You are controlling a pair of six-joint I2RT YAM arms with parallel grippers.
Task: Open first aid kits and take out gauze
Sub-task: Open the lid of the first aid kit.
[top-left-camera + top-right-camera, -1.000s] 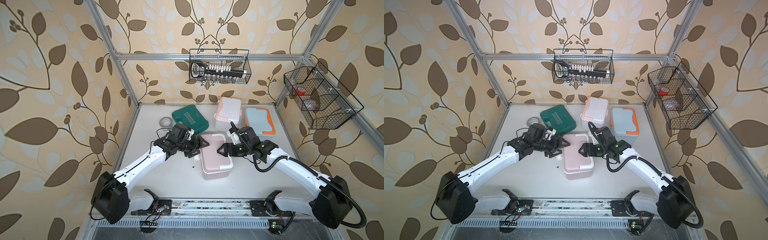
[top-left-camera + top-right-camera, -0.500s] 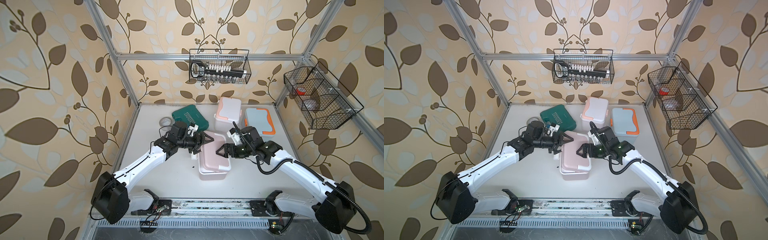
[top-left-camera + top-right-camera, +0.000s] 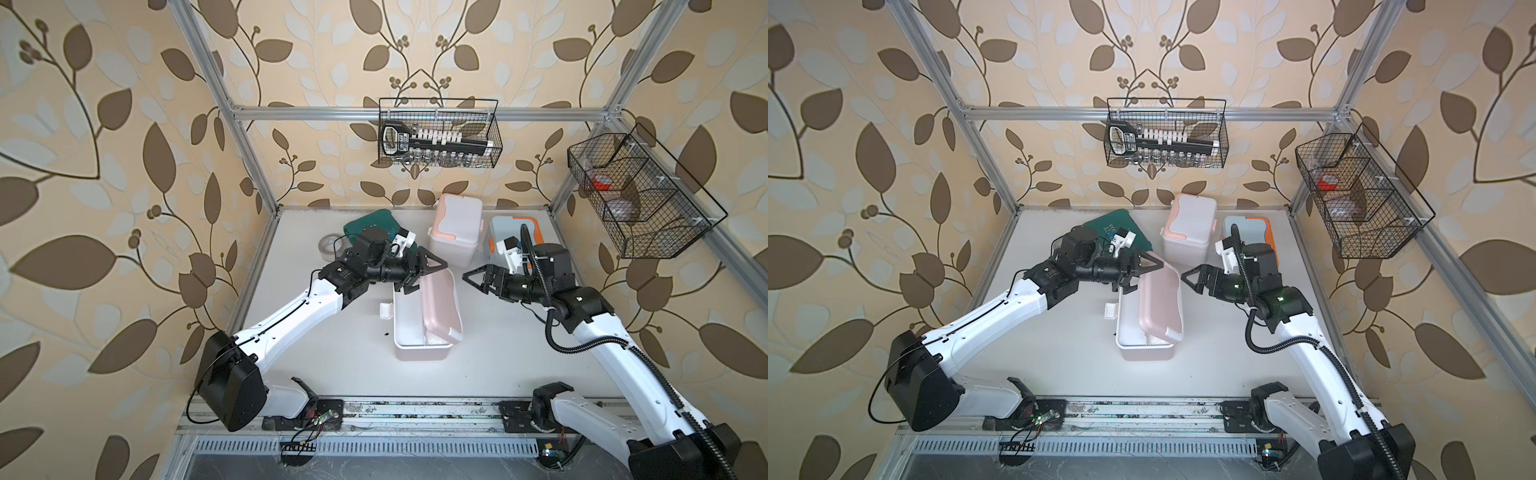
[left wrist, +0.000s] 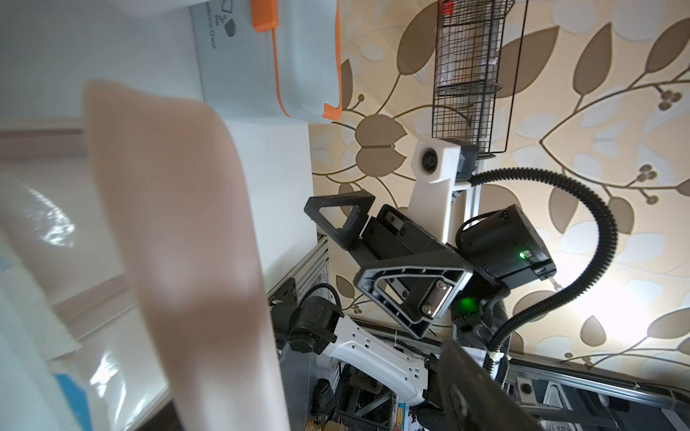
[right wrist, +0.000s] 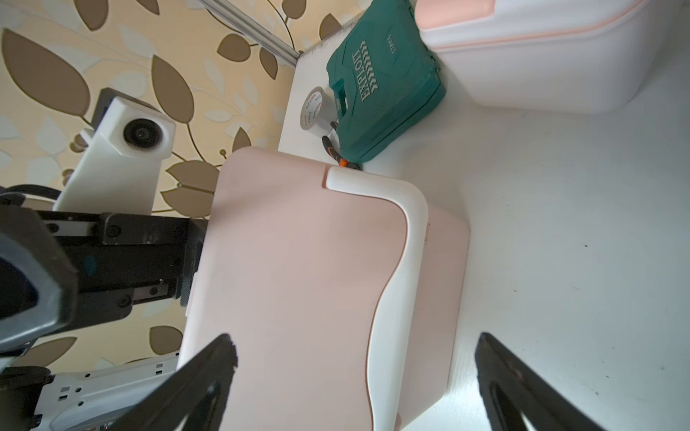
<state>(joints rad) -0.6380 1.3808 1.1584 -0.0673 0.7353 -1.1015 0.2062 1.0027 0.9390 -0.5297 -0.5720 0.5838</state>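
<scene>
The pink first aid kit [image 3: 419, 353] stands mid-table with its lid [image 3: 442, 303] half raised and still tilted over the kit. My left gripper [image 3: 428, 276] is open at the lid's far end, with the lid edge between its spread fingers. In the left wrist view, blurred shiny clear packets [image 4: 48, 231] lie inside the kit; they look like the gauze. My right gripper [image 3: 473, 282] is wide open and hangs just right of the lid without touching it; its wrist view faces the lid's outer side [image 5: 298, 261]. The white-and-peach kit [image 3: 455, 232] and the blue-and-orange kit [image 3: 509, 226] stand shut at the back.
A dark green case [image 3: 365, 222] and a grey tape roll [image 3: 330, 245] lie at the back left, with small pliers [image 5: 336, 153] beside the case. Wire baskets hang on the back wall [image 3: 438, 133] and the right wall [image 3: 640, 199].
The pink kit's lid has swung up from shut to half raised. My right gripper has opened wider and drawn back to the right. The left gripper has moved in over the kit's far end.
</scene>
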